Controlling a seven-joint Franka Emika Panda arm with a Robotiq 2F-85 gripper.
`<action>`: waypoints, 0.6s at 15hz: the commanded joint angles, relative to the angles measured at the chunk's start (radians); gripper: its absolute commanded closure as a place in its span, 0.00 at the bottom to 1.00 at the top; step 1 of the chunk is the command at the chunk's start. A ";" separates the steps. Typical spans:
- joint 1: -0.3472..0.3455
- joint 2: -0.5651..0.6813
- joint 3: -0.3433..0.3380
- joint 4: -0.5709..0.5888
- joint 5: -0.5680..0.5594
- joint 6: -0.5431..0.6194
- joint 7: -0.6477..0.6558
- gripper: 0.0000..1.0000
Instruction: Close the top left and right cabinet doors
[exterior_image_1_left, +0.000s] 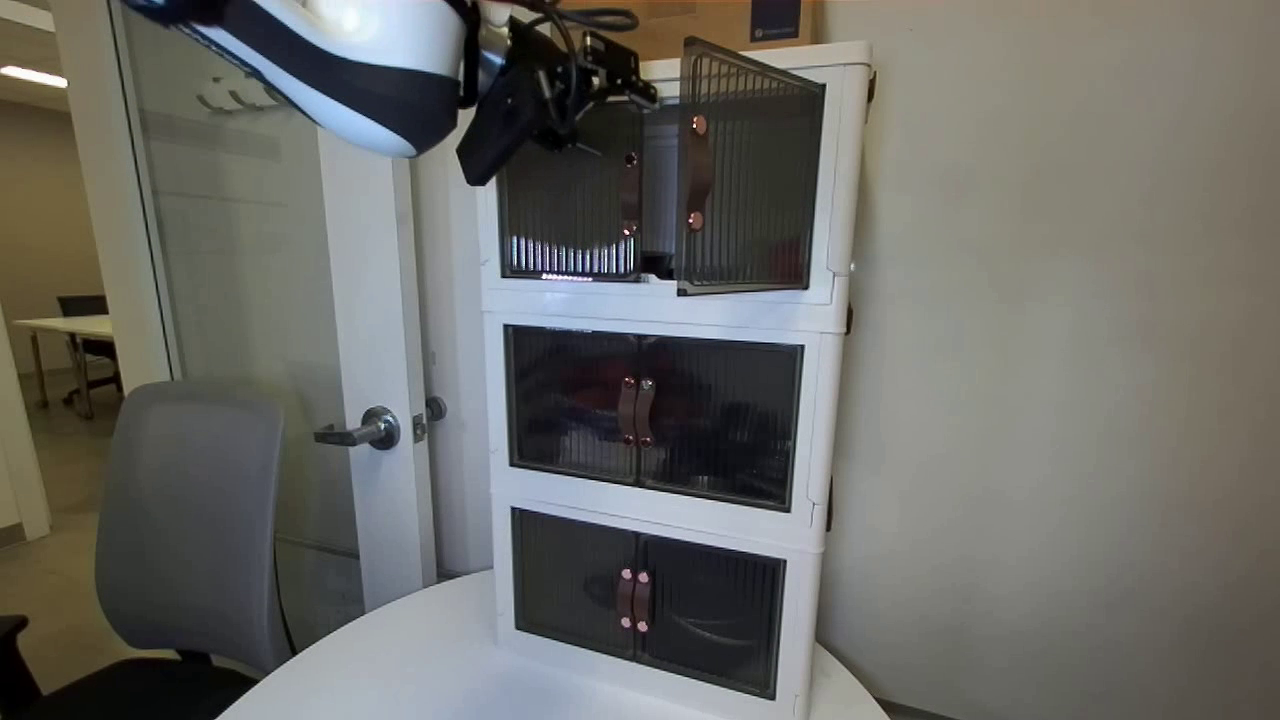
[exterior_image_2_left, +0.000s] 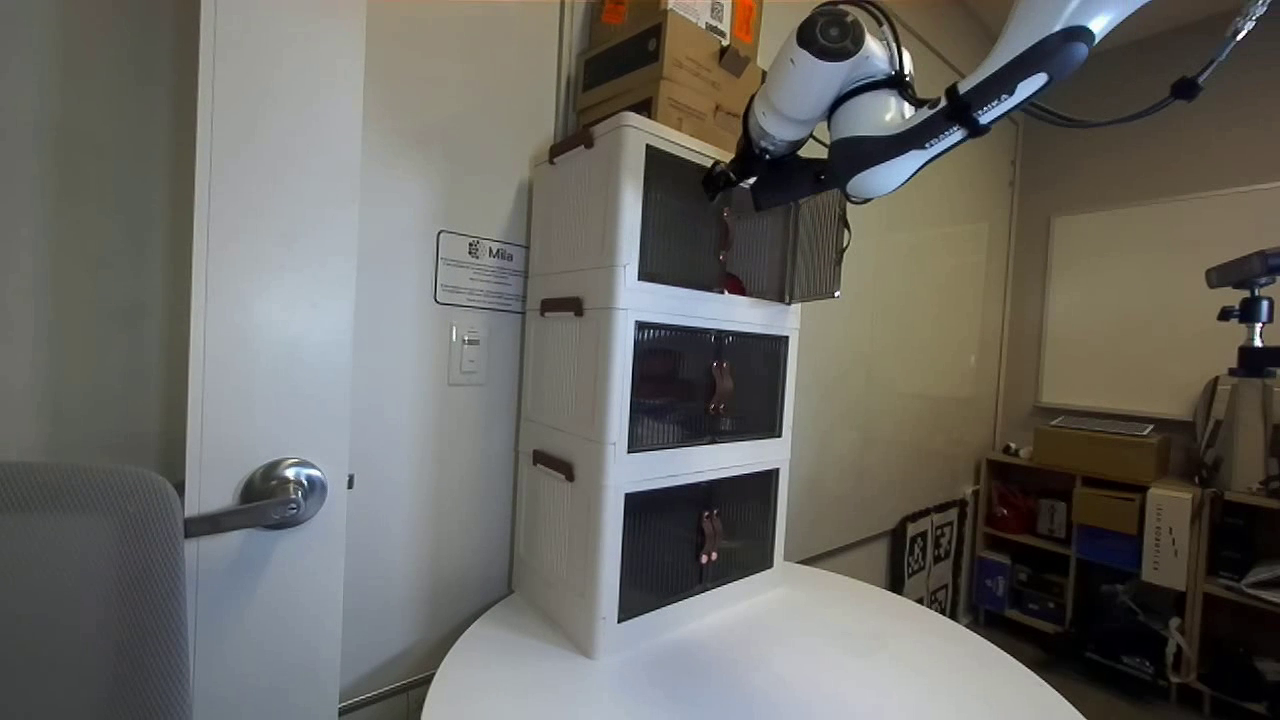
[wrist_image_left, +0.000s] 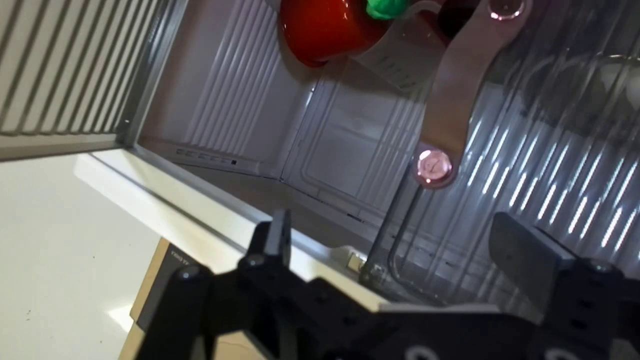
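Standing open, top right door (exterior_image_1_left: 755, 175), smoky, ribbed

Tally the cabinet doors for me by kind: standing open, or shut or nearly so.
Standing open: 1, the top right door
Shut or nearly so: 5, the top left door, middle left door, middle right door, lowest left door, lowest right door
Total: 6

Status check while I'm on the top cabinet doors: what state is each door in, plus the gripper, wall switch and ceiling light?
Top left door: looks shut.
Top right door: open, swung outward.
Middle doors: both shut.
Bottom doors: both shut.
Gripper: open, holding nothing.
Room door: open.
Wall switch: on or off, cannot tell.
Ceiling light: lit.
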 joint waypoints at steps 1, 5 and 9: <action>0.004 0.044 -0.002 0.066 -0.015 -0.008 0.013 0.00; -0.020 -0.030 0.011 -0.019 0.083 0.047 -0.049 0.00; -0.087 -0.179 0.067 -0.248 0.413 0.183 -0.290 0.00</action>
